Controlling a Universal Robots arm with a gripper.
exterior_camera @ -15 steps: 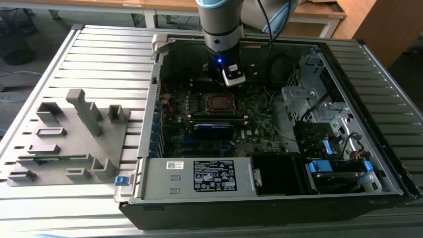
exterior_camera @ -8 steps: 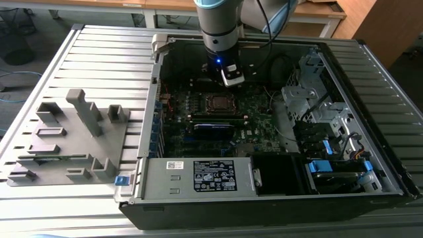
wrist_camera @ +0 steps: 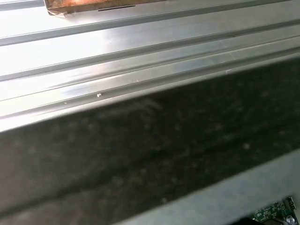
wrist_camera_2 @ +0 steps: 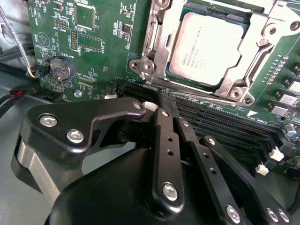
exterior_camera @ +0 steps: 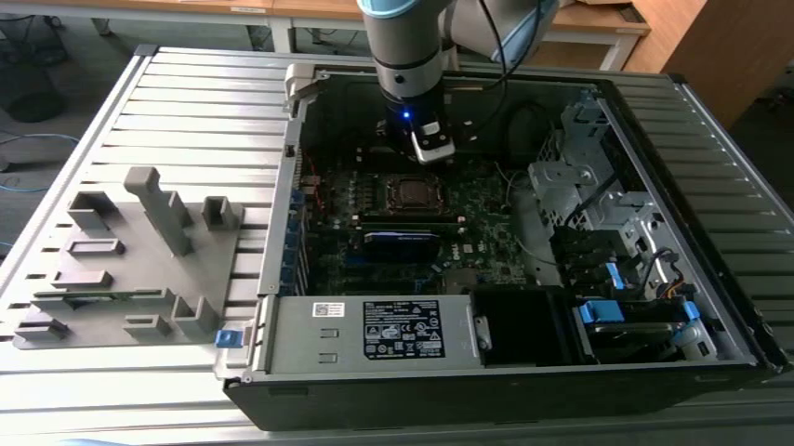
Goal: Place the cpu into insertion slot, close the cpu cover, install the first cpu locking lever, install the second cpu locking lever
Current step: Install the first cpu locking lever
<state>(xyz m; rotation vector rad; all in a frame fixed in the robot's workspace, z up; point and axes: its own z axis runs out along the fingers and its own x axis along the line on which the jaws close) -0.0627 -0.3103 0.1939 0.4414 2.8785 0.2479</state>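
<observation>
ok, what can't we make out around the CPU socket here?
Exterior view: insertion slot too small to tell if latched.
Second wrist view: cpu cover cut off by the picture edge; gripper hides part of the memory slots.
First wrist view: motherboard mostly behind a blurred dark panel.

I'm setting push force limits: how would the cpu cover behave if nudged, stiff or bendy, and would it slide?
The cpu cover looks like thin sheet metal around a big window, so probably light and bendy under a hard point push. It lies flat framing the cpu, with bolts at the corners, so it likely won't slide.
</observation>
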